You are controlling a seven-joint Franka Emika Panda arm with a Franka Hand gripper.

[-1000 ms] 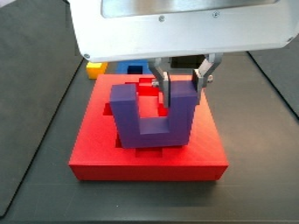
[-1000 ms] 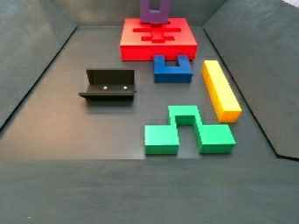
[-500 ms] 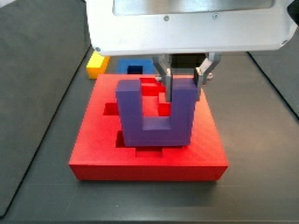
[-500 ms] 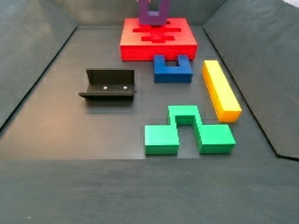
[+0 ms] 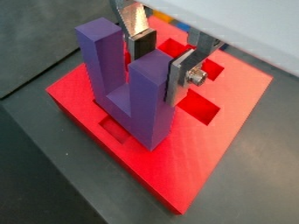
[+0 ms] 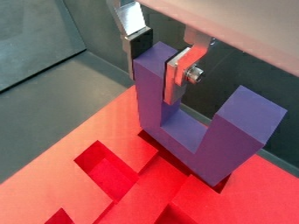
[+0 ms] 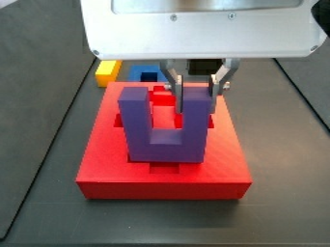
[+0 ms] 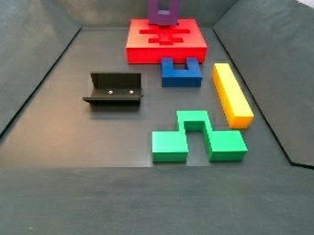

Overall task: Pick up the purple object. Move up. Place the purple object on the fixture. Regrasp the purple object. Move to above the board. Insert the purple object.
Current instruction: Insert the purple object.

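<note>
- Over the red board (image 7: 161, 164), the gripper (image 7: 196, 89) clamps one prong of the purple U-shaped block (image 7: 165, 125), silver fingers (image 5: 187, 72) pressed against both of its faces.
- The block stands prongs up, its base over a cut-out in the board (image 5: 222, 140), not sunk in it, as both wrist views show.
- In front of the board (image 8: 166, 41), in a side view, lie a blue notched block (image 8: 182, 71), a yellow bar (image 8: 232, 93) and a green block (image 8: 196, 136).
- The black fixture (image 8: 114, 90) stands empty, well apart from the board.
</note>
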